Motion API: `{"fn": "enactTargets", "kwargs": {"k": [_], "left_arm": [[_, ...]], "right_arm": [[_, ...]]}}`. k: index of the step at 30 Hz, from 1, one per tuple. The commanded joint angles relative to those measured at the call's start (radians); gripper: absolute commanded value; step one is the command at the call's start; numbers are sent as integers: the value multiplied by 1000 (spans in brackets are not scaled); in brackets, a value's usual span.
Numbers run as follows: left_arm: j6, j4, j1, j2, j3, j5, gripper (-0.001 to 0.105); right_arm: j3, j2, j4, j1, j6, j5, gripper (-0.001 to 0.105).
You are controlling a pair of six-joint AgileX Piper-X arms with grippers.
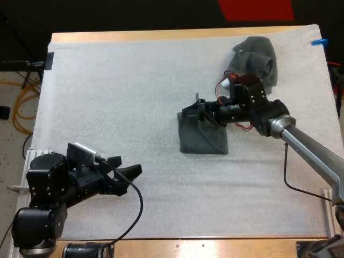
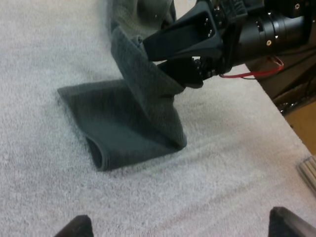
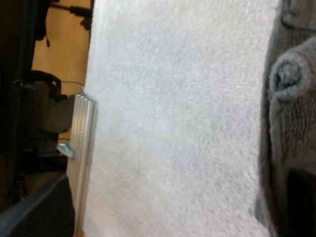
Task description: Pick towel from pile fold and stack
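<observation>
Towel (image 1: 207,141) is found half folded at centre, at right jaws (hold cannot be told); left jaws spread wide at 7 o'clock; stacking undone.

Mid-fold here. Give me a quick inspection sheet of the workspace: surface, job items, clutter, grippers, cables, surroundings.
Surface: white mat, flat, covering most of the table.
Job's things: half-folded towel near the mat's middle, one part raised off the mat; crumpled towel at the mat's far right.
Clutter: nothing seen.
Grippers: right gripper shut on the half-folded towel's raised edge; left gripper open over bare mat, apart from both towels.
Cables: yellow cable looped on the floor left of the table.
Surroundings: wooden table showing along the mat's far edge.
</observation>
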Motion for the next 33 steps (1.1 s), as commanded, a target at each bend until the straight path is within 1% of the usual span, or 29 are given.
{"fn": "enactTargets", "kwargs": {"k": [1, 6, 9, 12, 14, 17, 21, 23, 25, 26, 30, 33], "left_arm": [[-2, -7, -5, -1, 0, 13, 69], [-2, -7, -5, -1, 0, 13, 69], [-2, -7, -5, -1, 0, 13, 69], [-2, -7, -5, -1, 0, 13, 69], [-2, -7, -5, -1, 0, 13, 69], [-2, -7, -5, -1, 0, 13, 69], [-2, -7, -5, -1, 0, 15, 69], [-2, -7, -5, -1, 0, 29, 69], [-2, -7, -5, -1, 0, 38, 69], [-2, -7, -5, -1, 0, 39, 69], [-2, -7, -5, -1, 0, 39, 69], [-2, -7, -5, -1, 0, 39, 69]], "right_arm": [[-1, -11, -6, -1, -18, 15, 83], [-1, -11, 4, 0, -76, 83, 83], [-1, -11, 22, 7, -136, 102, 83], [-1, -11, 46, 32, -224, 113, 83], [-1, -11, 59, 61, -292, 154, 83], [-1, -11, 60, 104, -357, 211, 83], [-1, -11, 83, 140, -375, 292, 83], [-1, -11, 112, 140, -376, 342, 83], [-1, -11, 135, 131, -406, 406, 83], [-1, -11, 143, 125, -417, 420, 83], [-1, 3, 155, 96, -413, 391, 83], [-1, 37, 160, 91, -391, 316, 83]]}}
